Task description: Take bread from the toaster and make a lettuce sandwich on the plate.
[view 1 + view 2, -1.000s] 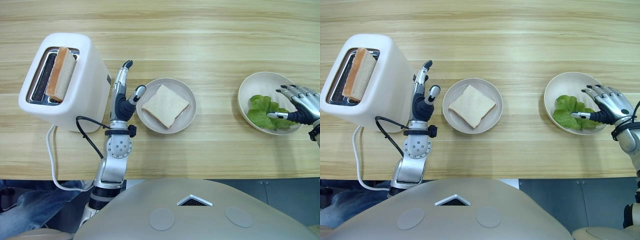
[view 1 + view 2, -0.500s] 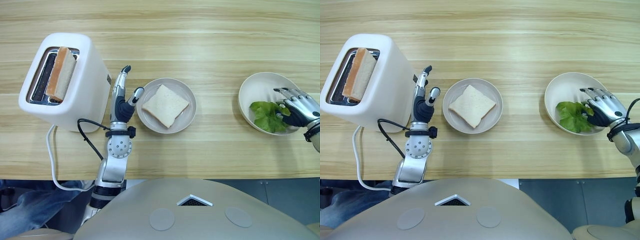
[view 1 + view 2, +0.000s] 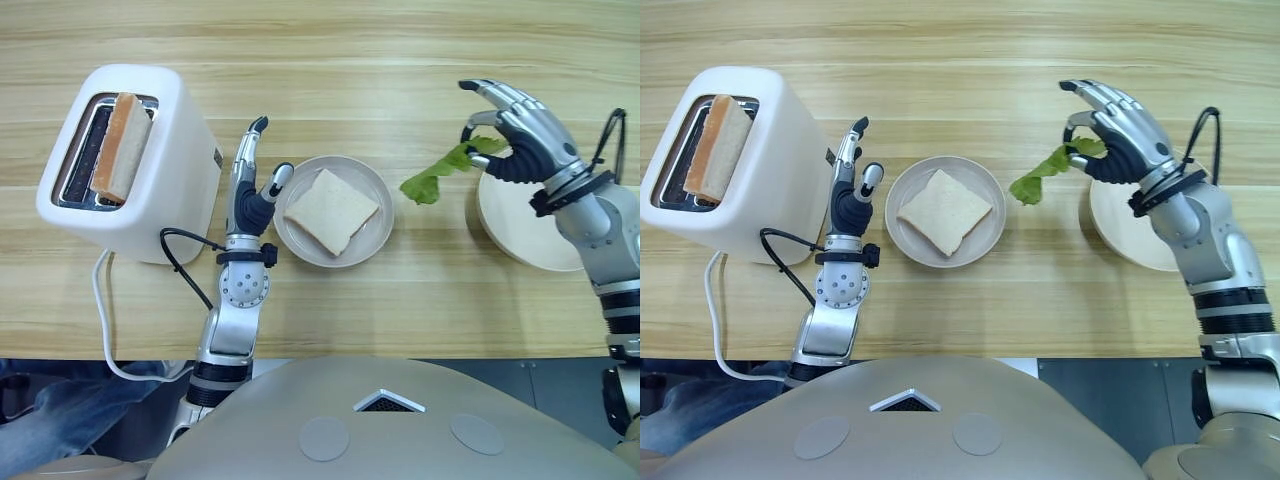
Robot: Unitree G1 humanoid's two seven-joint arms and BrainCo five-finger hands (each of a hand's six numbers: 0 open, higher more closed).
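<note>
Now the right hand pinches one end of a limp green lettuce leaf between thumb and fingertips. The leaf hangs above the pale wooden surface, at about 3 o'clock from the round beige plate, with its free end drooping toward that plate. The shallow beige bowl lies farther out at 3 o'clock, under the right wrist.

A square slice of white bread lies flat on the plate. At the plate's 9 o'clock, the left hand stands upright with fingers extended and holds nothing. It is just beside the white two-slot toaster, where a browned slice of toast stands proud of the slot.

The leaf looks very light, thin and floppy. It should tear or slip rather than resist, so a gentle pinch on the firmer rib end suits it, and it is best draped onto the bread rather than dropped. Whether the fingers sit on the rib or on the thin edge is hard to tell from here.

The toast is probably light, dry and crumbly. The exposed top edge is the place to take it, pulling straight up, because the toaster may shift if it is dragged sideways.
</note>
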